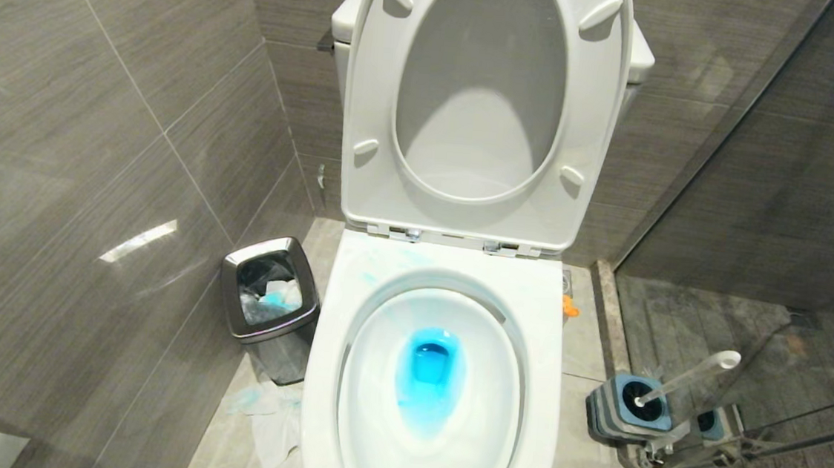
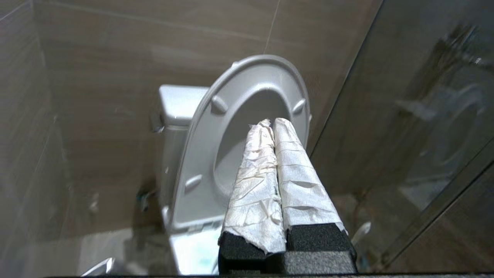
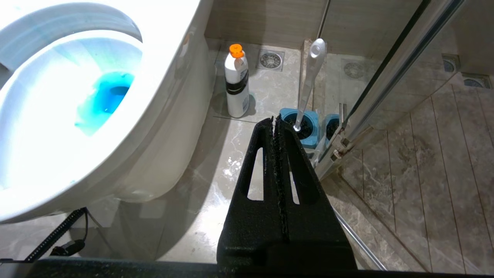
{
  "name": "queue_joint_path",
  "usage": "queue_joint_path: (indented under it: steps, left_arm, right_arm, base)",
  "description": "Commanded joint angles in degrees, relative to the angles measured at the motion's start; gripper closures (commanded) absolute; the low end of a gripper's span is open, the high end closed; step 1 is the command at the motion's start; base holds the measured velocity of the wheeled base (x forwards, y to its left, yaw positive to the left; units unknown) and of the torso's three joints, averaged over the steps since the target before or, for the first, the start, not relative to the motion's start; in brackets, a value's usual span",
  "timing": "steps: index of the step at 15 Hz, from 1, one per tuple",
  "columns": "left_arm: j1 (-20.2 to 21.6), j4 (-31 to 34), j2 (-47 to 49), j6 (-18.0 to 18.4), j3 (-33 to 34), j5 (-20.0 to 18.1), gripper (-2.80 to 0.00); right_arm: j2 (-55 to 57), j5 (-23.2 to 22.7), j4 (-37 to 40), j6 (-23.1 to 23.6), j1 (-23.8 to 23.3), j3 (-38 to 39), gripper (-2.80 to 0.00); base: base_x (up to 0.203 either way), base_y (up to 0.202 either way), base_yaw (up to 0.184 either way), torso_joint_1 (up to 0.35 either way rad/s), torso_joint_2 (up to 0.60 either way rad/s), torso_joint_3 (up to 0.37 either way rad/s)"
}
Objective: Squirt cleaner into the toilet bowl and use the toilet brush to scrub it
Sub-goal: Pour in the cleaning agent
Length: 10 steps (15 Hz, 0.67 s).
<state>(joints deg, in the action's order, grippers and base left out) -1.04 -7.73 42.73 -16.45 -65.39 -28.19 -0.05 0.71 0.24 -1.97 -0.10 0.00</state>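
Two risks: both judged from the layout, with scrubbing not yet begun.
Toilet bowl: seat and lid stand raised against the tank; cleaner already colours the water vivid blue, with pale blue smears on the back of the rim. A brush swung fast in that pool could splash blue liquid onto the white porcelain and the floor.
Glass partition: runs close along the toilet's right side, and the brush holder sits just beside its metal frame. An arm reaching in could strike the glass or nudge the holder over.
Steel bin: on the floor left of the bowl, with blue-stained tissue lying near its foot; a careless base move could drag it.
Cleaner bottle: white, orange cap, upright between bowl and brush; well placed to be knocked down during a reach.
Toilet brush: untouched, handle leaning out of its grey-and-blue holder right of the bowl; the slim handle could slip from a poor pinch.
Left gripper: tape-wrapped fingers pressed together, nothing between them, pointing at the raised seat.
Right gripper: black fingers closed tight and empty, aimed toward the brush holder, not touching it.
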Motion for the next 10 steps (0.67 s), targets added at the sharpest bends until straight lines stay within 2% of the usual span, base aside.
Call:
queue_joint_path:
  steps: [1, 3, 6, 10]
  left_arm:
    - [0.29, 9.85, -9.51, 4.17, 0.67, 1.4, 0.0]
    - [0.04, 17.4, -16.15, 7.56, 3.35, 4.39, 0.0]
    - [-0.11, 25.67, -25.1, 9.85, 10.78, 8.61, 0.0]
    - [0.6, 22.18, -34.25, 11.77, 27.36, 11.03, 0.0]
  right_arm:
    - [0.05, -0.01, 0.02, -0.05, 0.01, 0.01, 0.0]
    - [0.05, -0.01, 0.02, 0.04, 0.01, 0.08, 0.0]
    - [0.05, -0.01, 0.02, -0.03, 0.01, 0.01, 0.0]
    - [0.05, -0.01, 0.02, -0.05, 0.01, 0.09, 0.0]
  base:
    - [0.0, 0.0, 0.0, 0.0, 0.0, 0.0]
    - [0.0, 0.0, 0.0, 0.0, 0.0, 0.0]
    - [0.0, 0.0, 0.0, 0.0, 0.0, 0.0]
    - [0.0, 0.0, 0.0, 0.0, 0.0, 0.0]
